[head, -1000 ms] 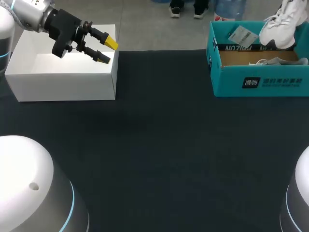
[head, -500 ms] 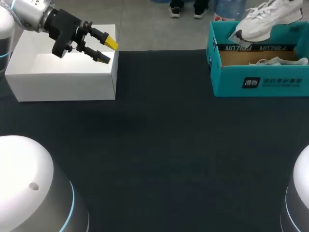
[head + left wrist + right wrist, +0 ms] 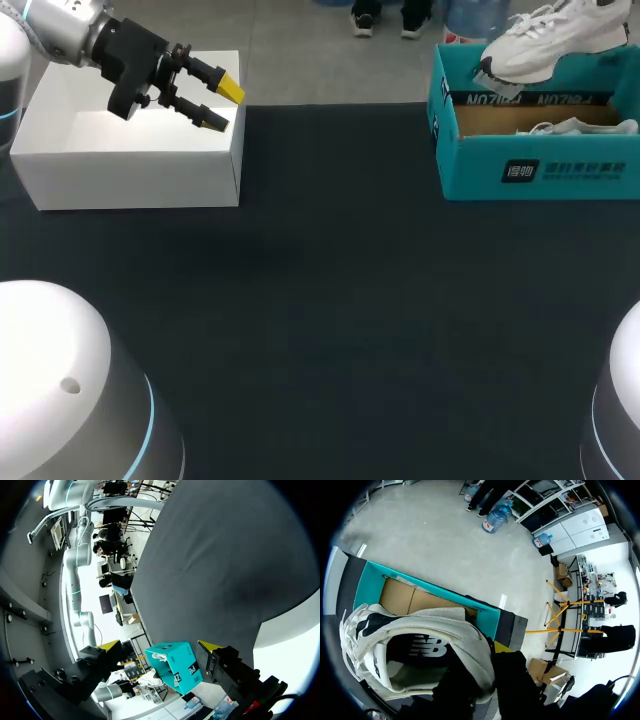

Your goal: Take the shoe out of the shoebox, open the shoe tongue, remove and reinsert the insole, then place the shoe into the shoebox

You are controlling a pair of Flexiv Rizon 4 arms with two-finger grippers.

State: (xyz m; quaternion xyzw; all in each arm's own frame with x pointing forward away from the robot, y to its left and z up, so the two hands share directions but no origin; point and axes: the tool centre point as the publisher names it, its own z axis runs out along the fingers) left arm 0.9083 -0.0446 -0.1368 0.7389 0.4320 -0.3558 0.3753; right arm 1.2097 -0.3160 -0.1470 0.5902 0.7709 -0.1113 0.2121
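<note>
Two boxes stand on our dark table (image 3: 330, 320): a teal shoebox (image 3: 530, 165) at its far right corner and a white box (image 3: 130, 165) at its far left corner, well apart from each other. Both are open at the top.

We hold the shoe (image 3: 545, 45), a white trainer, in the air above the shoebox's far edge. It is tilted, with its toe lowest and pointing toward the table's left edge, close over the far left corner of the shoebox. Seen from our right wrist, the right gripper (image 3: 487, 682) is clamped on the shoe (image 3: 420, 645) at the heel end: the white collar wall sits between the two dark fingers, which press it from both sides, and one yellow tip shows beside it. Under the shoe lies the shoebox (image 3: 435, 587), with its brown cardboard floor showing inside the teal walls.

Our left gripper (image 3: 222, 105) hangs over the white box, near that box's far right corner. Its fingers stand apart with nothing between them. From our left wrist, the left gripper (image 3: 159, 646) points across the table toward the shoebox (image 3: 175, 667) far ahead.
</note>
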